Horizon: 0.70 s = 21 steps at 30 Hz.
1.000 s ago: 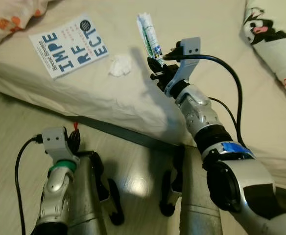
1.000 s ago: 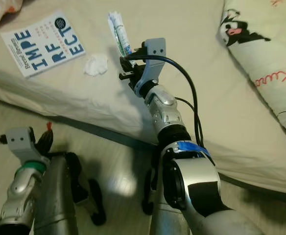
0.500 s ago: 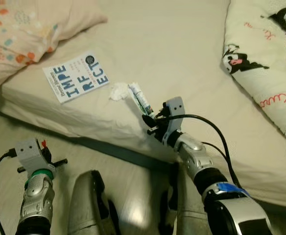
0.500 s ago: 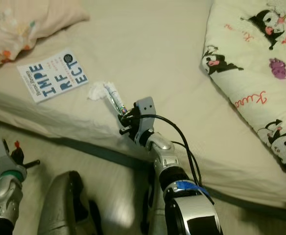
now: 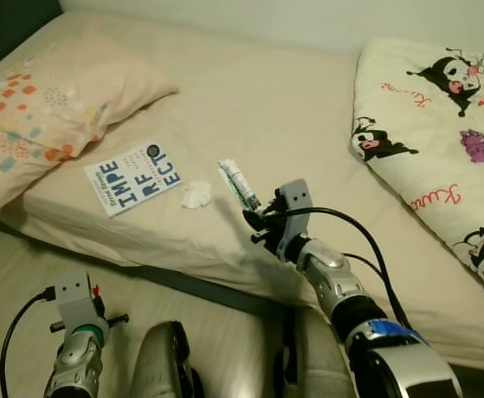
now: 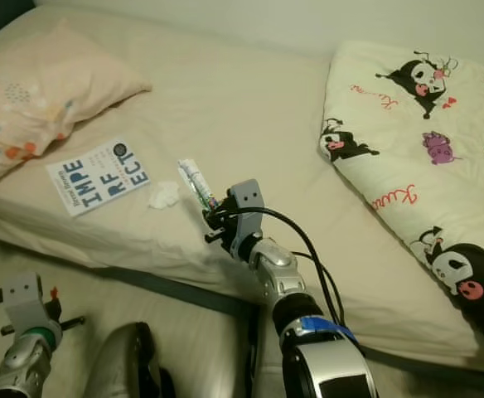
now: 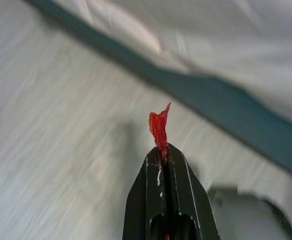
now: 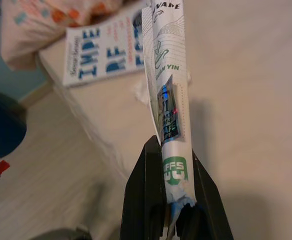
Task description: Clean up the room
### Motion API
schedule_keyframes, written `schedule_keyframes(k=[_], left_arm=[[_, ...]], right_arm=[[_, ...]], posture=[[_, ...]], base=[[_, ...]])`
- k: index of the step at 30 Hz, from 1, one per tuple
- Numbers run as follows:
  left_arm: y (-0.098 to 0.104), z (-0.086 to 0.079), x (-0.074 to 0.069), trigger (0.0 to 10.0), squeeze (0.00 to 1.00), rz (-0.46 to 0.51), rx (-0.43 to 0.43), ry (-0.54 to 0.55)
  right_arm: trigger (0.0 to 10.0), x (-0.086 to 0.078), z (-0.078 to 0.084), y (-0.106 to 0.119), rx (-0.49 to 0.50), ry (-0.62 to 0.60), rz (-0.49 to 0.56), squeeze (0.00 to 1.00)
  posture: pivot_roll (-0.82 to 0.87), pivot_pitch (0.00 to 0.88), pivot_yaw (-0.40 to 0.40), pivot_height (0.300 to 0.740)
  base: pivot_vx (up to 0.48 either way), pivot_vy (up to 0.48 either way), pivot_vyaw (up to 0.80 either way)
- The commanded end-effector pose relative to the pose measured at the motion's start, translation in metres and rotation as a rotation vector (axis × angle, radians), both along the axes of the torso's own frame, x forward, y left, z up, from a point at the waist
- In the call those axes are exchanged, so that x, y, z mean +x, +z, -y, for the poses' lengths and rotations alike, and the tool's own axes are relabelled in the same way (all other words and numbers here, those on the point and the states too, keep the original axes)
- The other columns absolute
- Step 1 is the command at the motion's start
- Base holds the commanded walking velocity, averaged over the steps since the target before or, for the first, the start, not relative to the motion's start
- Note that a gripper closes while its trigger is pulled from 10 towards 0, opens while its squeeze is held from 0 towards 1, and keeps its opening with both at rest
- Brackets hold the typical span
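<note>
My right gripper (image 5: 257, 220) is shut on a long white and green wrapper (image 5: 237, 183), held up over the near edge of the bed (image 5: 308, 108); the wrist view shows the wrapper (image 8: 167, 100) pinched between the fingers. A white crumpled tissue (image 5: 196, 194) lies on the sheet beside a book (image 5: 133, 176) with blue letters. Low over the floor, my left gripper (image 7: 161, 152) is shut on a small red scrap (image 7: 158, 129); the scrap (image 5: 96, 291) shows beside the wrist camera.
A peach patterned pillow (image 5: 43, 108) lies at the bed's left end and a cartoon-print blanket (image 5: 441, 141) covers its right side. A dark bed base (image 5: 184, 278) runs along the light wooden floor (image 5: 10, 282). My legs (image 5: 163, 365) show below.
The camera has pulled back and tilted up, bringing in more of the bed, the pillow and the blanket. The right gripper still holds the wrapper, the left its red scrap.
</note>
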<state>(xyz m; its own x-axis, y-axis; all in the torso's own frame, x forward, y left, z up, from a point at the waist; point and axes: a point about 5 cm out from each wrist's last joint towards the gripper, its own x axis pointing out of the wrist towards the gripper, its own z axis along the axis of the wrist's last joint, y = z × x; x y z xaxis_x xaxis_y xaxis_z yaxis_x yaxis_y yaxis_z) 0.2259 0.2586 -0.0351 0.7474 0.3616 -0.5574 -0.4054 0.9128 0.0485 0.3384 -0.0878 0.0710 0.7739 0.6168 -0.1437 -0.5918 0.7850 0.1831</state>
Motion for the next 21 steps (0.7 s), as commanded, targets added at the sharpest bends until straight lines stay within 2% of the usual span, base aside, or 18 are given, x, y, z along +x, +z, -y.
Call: schedule_keyframes(k=[1, 3, 5, 6, 8, 9, 13, 17, 20, 21], left_arm=[[-0.009, -0.002, -0.012, 10.0, 0.00, -0.058, 0.002, 0.005], [-0.009, -0.002, -0.012, 10.0, 0.00, -0.058, 0.002, 0.005], [-0.016, -0.002, -0.023, 10.0, 0.00, -0.101, -0.004, 0.004], [-0.016, -0.002, -0.023, 10.0, 0.00, -0.101, -0.004, 0.004], [-0.025, -0.002, -0.037, 10.0, 0.00, -0.159, -0.008, 0.013], [-0.025, -0.002, -0.037, 10.0, 0.00, -0.159, -0.008, 0.013], [-0.036, -0.001, -0.055, 10.0, 0.00, -0.240, -0.006, 0.011], [-0.037, -0.001, -0.058, 10.0, 0.00, -0.251, -0.006, 0.008], [-0.044, 0.002, -0.071, 10.0, 0.00, -0.304, -0.009, -0.008], [-0.044, 0.002, -0.071, 10.0, 0.00, -0.304, -0.009, -0.008]], right_arm=[[0.0, -0.004, 0.001, -0.007, -0.014, -0.003, -0.022, 0.00], [0.0, -0.004, 0.001, -0.007, -0.014, -0.003, -0.022, 0.00], [0.0, -0.011, 0.004, -0.020, -0.039, -0.009, -0.072, 0.00], [0.0, -0.011, 0.004, -0.020, -0.039, -0.009, -0.072, 0.00], [0.0, -0.023, 0.010, -0.039, -0.080, -0.022, -0.145, 0.00], [0.0, -0.023, 0.010, -0.039, -0.080, -0.022, -0.145, 0.00], [0.0, -0.038, 0.021, -0.060, -0.131, -0.054, -0.233, 0.00], [0.0, -0.041, 0.024, -0.065, -0.147, -0.061, -0.249, 0.00], [0.0, -0.059, 0.037, -0.085, -0.203, -0.094, -0.342, 0.00], [0.0, -0.059, 0.037, -0.085, -0.203, -0.094, -0.342, 0.00]], posture=[[-0.05, 0.019, 0.052, 0.642], [-0.05, 0.019, 0.052, 0.642], [-0.05, 0.013, 0.055, 0.652], [-0.05, 0.013, 0.055, 0.652], [-0.05, 0.006, 0.057, 0.662], [-0.05, 0.006, 0.057, 0.662], [-0.06, 0.000, 0.058, 0.682], [-0.06, 0.000, 0.058, 0.687], [-0.06, 0.000, 0.054, 0.702], [-0.06, 0.000, 0.054, 0.702]], base=[[-0.371, 0.000, 0.00], [-0.371, 0.000, 0.00], [0.000, 0.000, 0.00], [0.000, 0.000, 0.00], [0.000, 0.000, 0.00], [0.000, 0.000, 0.00], [0.000, 0.000, 0.00], [0.000, 0.000, 0.00], [0.000, 0.000, 0.00], [0.000, 0.000, 0.00]])
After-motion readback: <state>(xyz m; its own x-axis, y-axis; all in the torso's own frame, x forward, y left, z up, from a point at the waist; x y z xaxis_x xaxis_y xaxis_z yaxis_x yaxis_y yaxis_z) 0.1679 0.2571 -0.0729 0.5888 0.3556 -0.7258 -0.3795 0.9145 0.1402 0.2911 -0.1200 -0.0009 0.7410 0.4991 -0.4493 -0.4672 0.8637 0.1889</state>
